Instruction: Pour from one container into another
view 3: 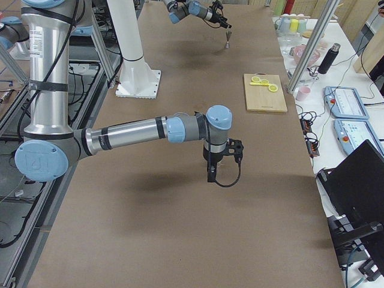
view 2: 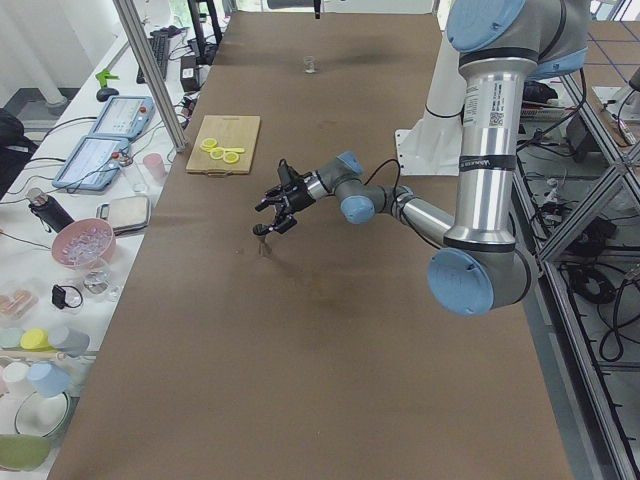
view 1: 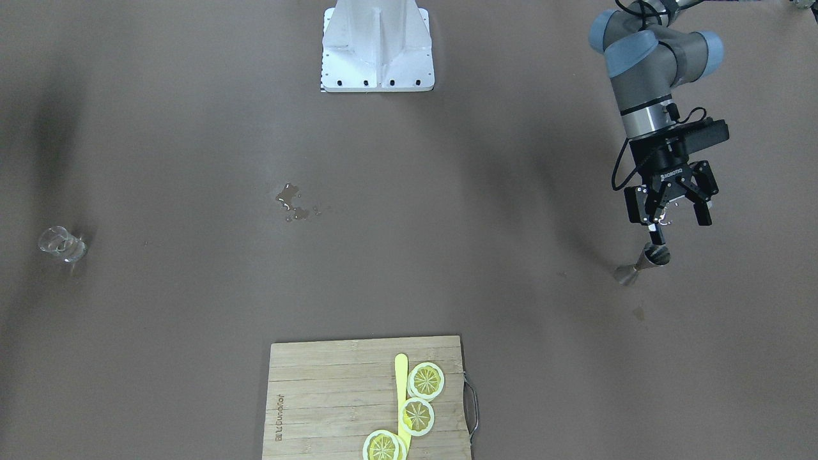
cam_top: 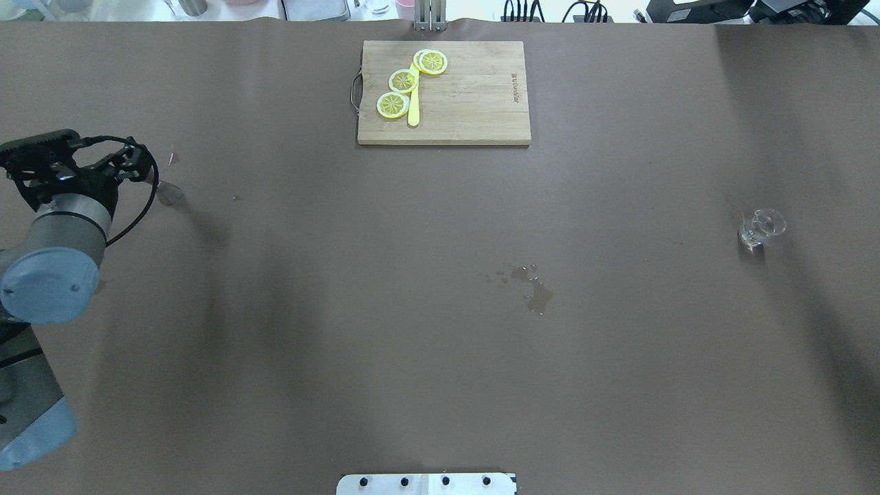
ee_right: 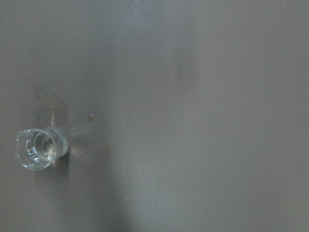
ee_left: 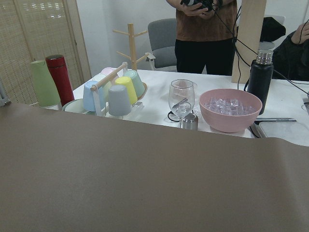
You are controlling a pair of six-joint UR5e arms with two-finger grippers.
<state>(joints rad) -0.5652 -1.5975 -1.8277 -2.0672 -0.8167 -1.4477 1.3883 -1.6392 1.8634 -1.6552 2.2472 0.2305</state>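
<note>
Nearest the front-facing camera lay a slatted wooden cutting board [view 1: 319, 402] with a wire handle on one end. A mark was burnt in along its other end, too small for us to read. On it we saw three round lemon slices [view 1: 425, 381] against a flat yellow stick [view 1: 401, 377].

On the matte brown counter [view 1: 511, 306], the metal jigger [view 1: 642, 264], a double cone pinched at the waist, stood upright on the robot's left side. The left gripper [view 1: 671, 216], its black body marked "ROBOTIQ", hung just above the jigger with its fingers spread and nothing between them.

The small clear glass [view 1: 62, 245], with a pouring lip, stood upright on the robot's right side, well apart from the jigger. The right wrist camera looked straight down into it. The right gripper [view 3: 212, 175] showed only from the side, pointing down, and we could not tell how its fingers were set.

A small wet patch [view 1: 294, 203] glistened near the middle of the counter.
</note>
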